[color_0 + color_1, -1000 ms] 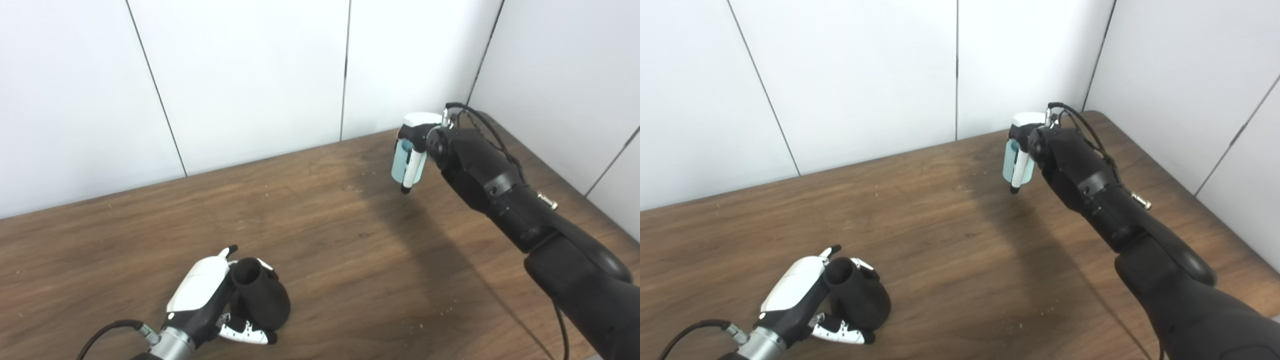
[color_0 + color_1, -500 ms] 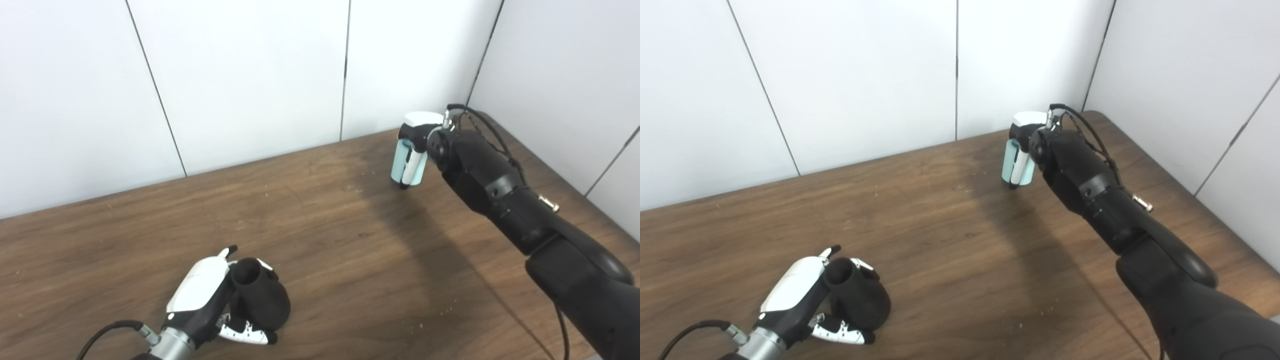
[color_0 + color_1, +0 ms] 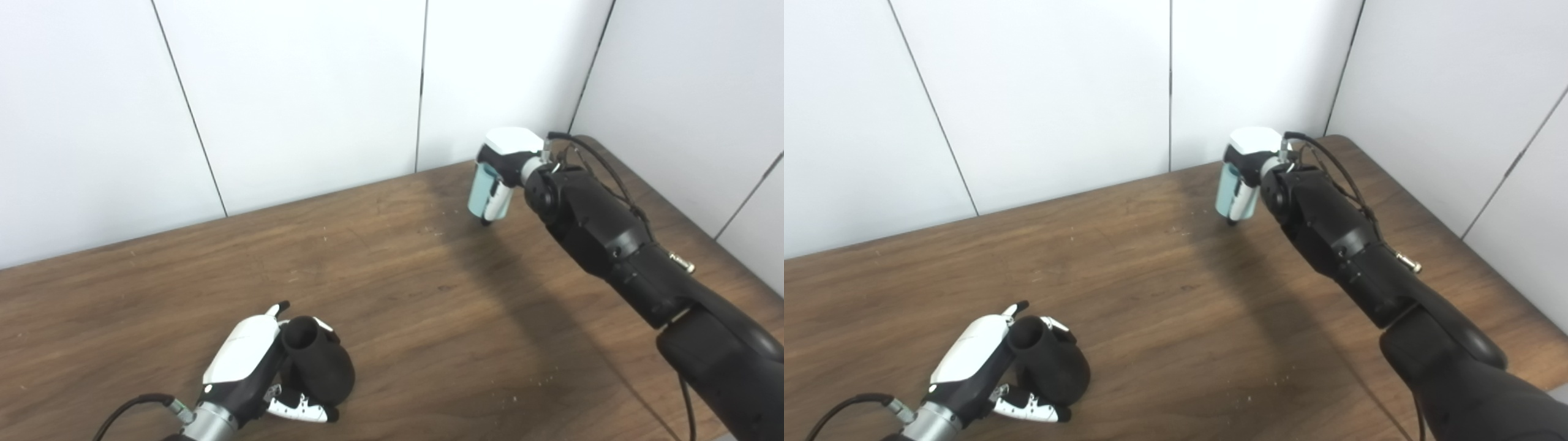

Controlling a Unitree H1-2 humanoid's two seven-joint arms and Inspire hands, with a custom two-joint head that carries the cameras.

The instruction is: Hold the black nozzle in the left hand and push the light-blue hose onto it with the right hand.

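Note:
The black nozzle (image 3: 318,366) sits at the near left of the wooden table (image 3: 392,288), open mouth turned up and away. My left hand (image 3: 257,367) is shut on the black nozzle, fingers wrapped under and around its body. The light-blue hose (image 3: 480,190), a short pale tube, is held upright in my right hand (image 3: 505,168) at the far right of the table. That hand's fingers are closed around the light-blue hose, and its lower end hangs just above the tabletop. The two hands are far apart.
White wall panels (image 3: 294,92) close off the back and the right side of the table. The table's right edge (image 3: 1476,257) runs diagonally near my right arm. Small light crumbs (image 3: 539,383) lie on the wood at the near right.
My right hand has shifted left and slightly away with the light-blue hose, and its fingers have curled tighter around it. My left hand and the nozzle have not moved.

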